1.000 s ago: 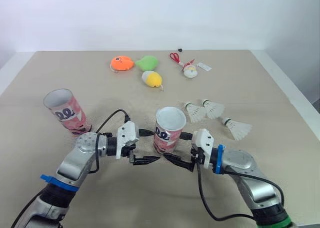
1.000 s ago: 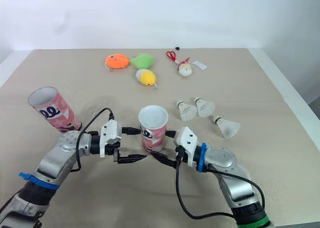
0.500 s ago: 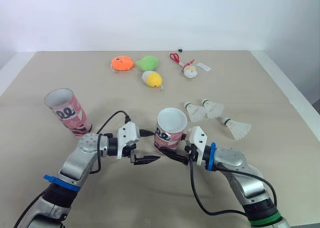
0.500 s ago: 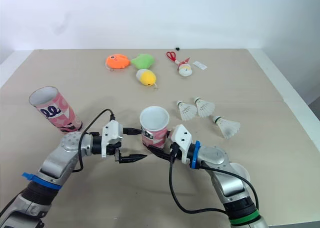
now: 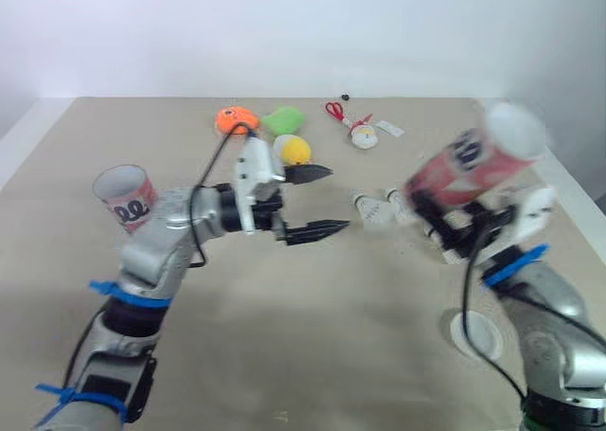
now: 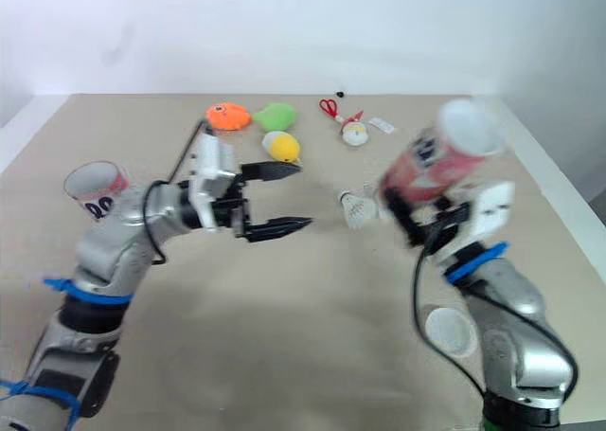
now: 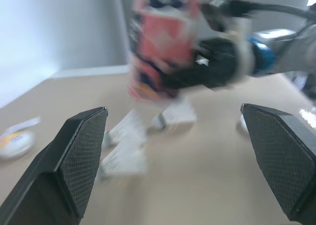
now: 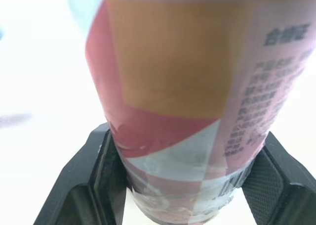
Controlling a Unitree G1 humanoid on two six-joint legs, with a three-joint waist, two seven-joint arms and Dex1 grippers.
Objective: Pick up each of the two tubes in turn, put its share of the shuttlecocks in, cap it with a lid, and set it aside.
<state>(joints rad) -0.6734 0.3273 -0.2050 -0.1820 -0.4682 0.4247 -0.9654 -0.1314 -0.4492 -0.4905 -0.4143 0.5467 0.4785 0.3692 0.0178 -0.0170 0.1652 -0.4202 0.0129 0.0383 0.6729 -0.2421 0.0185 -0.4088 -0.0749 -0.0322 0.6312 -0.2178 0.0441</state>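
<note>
Beige surface (image 5: 284,355), white lid (image 5: 476,334) nearest. Further in, right end effector (image 5: 445,224) clamped on a pink tube (image 5: 469,161), held tilted above the shuttlecocks (image 5: 371,211); left end effector (image 5: 339,199) spread wide, empty. Second tube (image 5: 125,196) standing at left. Pick-up apparently done; next, likely: set the held, capped tube aside at the right.

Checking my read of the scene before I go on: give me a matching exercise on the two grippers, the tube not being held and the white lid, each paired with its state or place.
Column one:
1. left gripper
2. right gripper
3. second tube
4. white lid

Column two:
a. lying flat on the table at the robot's right
b. shut on the lifted tube, which is tilted in the air
c. open, holding nothing, raised above the table
d. standing at the robot's left, uncapped

Pairs: 1-c; 2-b; 3-d; 4-a
</note>
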